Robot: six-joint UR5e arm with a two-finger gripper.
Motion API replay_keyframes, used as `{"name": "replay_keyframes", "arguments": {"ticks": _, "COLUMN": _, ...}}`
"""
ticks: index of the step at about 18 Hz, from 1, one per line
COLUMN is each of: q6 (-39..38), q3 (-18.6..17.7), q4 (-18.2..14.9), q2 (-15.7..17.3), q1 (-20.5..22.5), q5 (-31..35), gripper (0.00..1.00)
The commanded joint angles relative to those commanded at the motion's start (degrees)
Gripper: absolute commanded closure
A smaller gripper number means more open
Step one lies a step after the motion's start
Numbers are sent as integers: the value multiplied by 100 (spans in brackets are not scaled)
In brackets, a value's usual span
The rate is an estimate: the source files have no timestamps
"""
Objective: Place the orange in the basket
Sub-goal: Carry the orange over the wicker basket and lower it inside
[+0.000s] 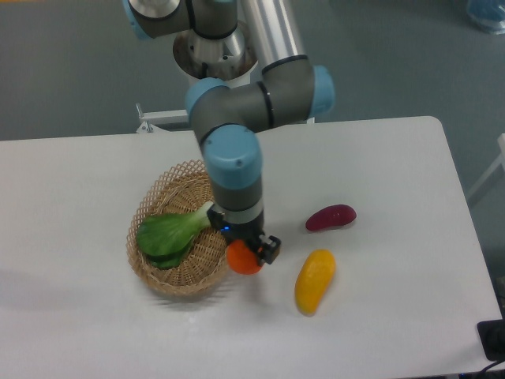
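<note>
The orange (243, 260) is a small round bright-orange fruit, held between my gripper's fingers just off the right rim of the basket. My gripper (246, 251) points down and is shut on it; the arm hides its top. The basket (154, 207) is an oval tan wicker one at centre-left of the white table. A green leafy vegetable (170, 234) lies inside it. The orange is clear of the table; whether it touches the rim I cannot tell.
A yellow-orange mango-like fruit (315, 281) lies on the table right of the gripper. A dark purple oblong vegetable (331, 217) lies above it. The arm's base (215, 49) stands behind the table's far edge.
</note>
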Motion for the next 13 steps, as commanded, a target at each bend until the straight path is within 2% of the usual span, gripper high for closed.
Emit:
{"name": "replay_keyframes", "arguments": {"ticks": 3, "q6": -53, "q3": -18, "q4": -26, "q2": -131, "q1": -430, "q5": 281, "gripper": 24}}
{"name": "replay_keyframes", "arguments": {"ticks": 6, "q6": -53, "q3": -9, "q4": -272, "q2": -193, "q1": -703, "q5": 299, "gripper": 23}}
{"name": "replay_keyframes", "arguments": {"ticks": 13, "q6": -53, "q3": -88, "q4": -448, "q2": -202, "q1": -871, "q5": 290, "gripper": 0}}
